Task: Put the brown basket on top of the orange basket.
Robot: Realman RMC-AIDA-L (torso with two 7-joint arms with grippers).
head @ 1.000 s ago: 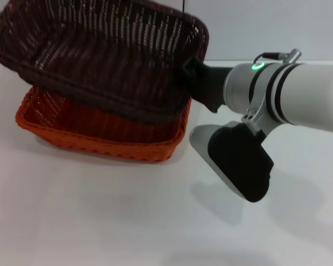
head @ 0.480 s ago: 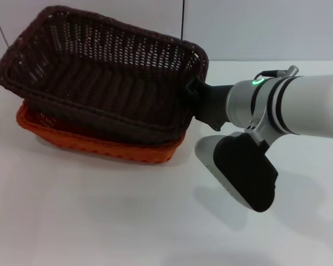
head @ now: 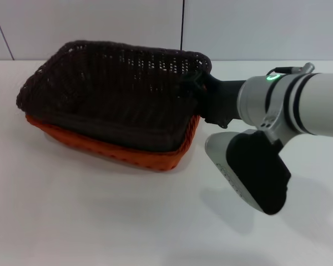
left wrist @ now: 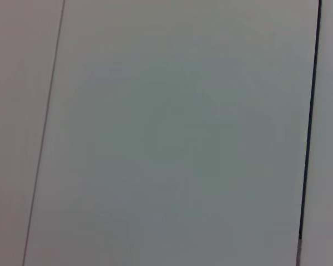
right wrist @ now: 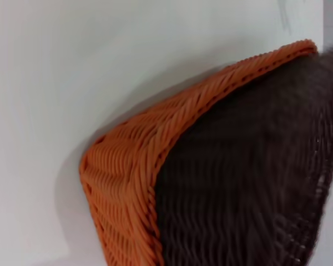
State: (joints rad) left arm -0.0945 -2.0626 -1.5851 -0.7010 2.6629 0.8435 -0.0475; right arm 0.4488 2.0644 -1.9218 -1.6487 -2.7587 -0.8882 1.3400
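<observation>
The brown basket (head: pixel 111 88) sits nested in the orange basket (head: pixel 127 152) on the white table, its far right corner slightly raised. Only the orange basket's front and right rim show beneath it. My right gripper (head: pixel 196 91) reaches in from the right and is opening at the brown basket's right rim. The right wrist view shows the brown basket's wall (right wrist: pixel 250 166) inside the orange basket's corner (right wrist: pixel 127 177). My left gripper is out of view; the left wrist view shows only a plain wall.
The white table (head: pixel 100 221) stretches in front of and to the left of the baskets. A pale wall with a dark vertical seam (head: pixel 182 25) stands behind them. My right arm's wrist housing (head: pixel 255 172) hangs low over the table on the right.
My right gripper has lowered the brown basket from a raised tilt down into the orange basket. The arm has shifted slightly right and down.
</observation>
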